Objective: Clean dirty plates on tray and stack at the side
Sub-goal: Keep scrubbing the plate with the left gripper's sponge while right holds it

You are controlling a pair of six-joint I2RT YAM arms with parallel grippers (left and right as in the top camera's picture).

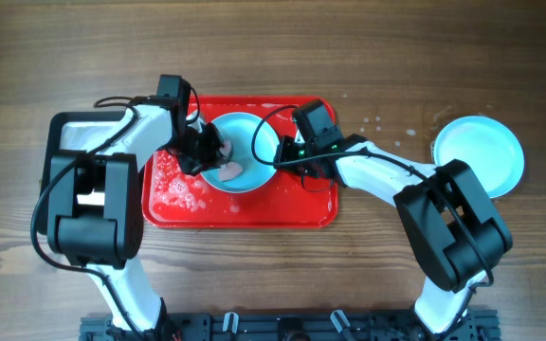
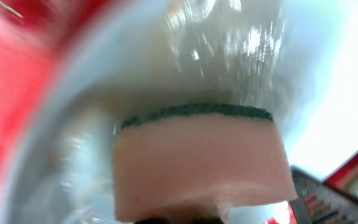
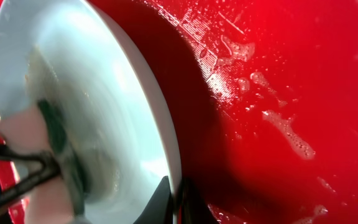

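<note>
A pale blue plate (image 1: pixel 247 142) is held tilted over the red tray (image 1: pixel 301 210). My right gripper (image 1: pixel 287 152) is shut on the plate's right rim (image 3: pixel 173 168). My left gripper (image 1: pixel 218 152) is shut on a pink sponge (image 1: pixel 232 171) with a green scouring face (image 2: pixel 197 112), and the sponge presses on the plate's wet inner face (image 2: pixel 229 56). The sponge also shows in the right wrist view (image 3: pixel 27 140). Clean pale blue plates (image 1: pixel 478 156) lie stacked on the table at the right; I cannot tell how many.
White foam (image 1: pixel 173 189) lies on the tray's left part and wet streaks (image 3: pixel 229 56) on its surface. A black-rimmed silvery tray (image 1: pixel 74 133) sits at the far left, partly under my left arm. Water drops (image 1: pixel 377 123) spot the wood near the stack.
</note>
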